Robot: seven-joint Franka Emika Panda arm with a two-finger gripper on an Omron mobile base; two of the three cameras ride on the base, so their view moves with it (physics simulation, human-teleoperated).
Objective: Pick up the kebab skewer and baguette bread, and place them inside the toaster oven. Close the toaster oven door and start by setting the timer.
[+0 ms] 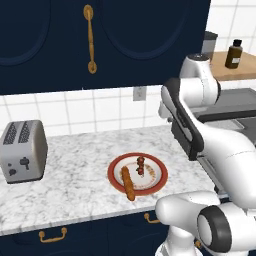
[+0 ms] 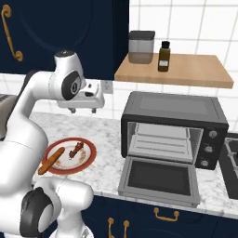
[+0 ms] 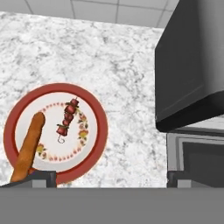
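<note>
The end effector (image 2: 82,110) hangs above the marble worktop (image 1: 75,175), between the plate and the toaster oven (image 2: 174,128), with its jaws spread wide and nothing between them. In the hand view its two dark fingertips (image 3: 43,176) stand far apart at the bottom edge.

The kebab skewer (image 3: 67,119) lies flat near the middle of the red-rimmed plate (image 3: 99,131). The baguette bread (image 3: 27,148) lies beside it on the same plate, apart from it, with one end reaching out over the rim toward the front edge of the worktop. The toaster oven door (image 2: 160,179) is dropped open and the rack inside is bare. Neither item has yet been lifted.

Handling assessment, skewer: judged light and stiff along the stick, with lumpy chunks that give an uneven surface. The stick alone looks too thin for a sure hold; closing across the middle chunks, jaws square to the stick, seems the sounder choice. It lies low against the plate, so the fingertips would need to come down almost to the plate surface.

Handling assessment, baguette: judged light, rigid and crusty, not slippery. Being long, it would likely tip if taken near an end; a hold across its width at mid-length appears best.

Risk noted: the plate may slide on the smooth worktop if pressed.
</note>
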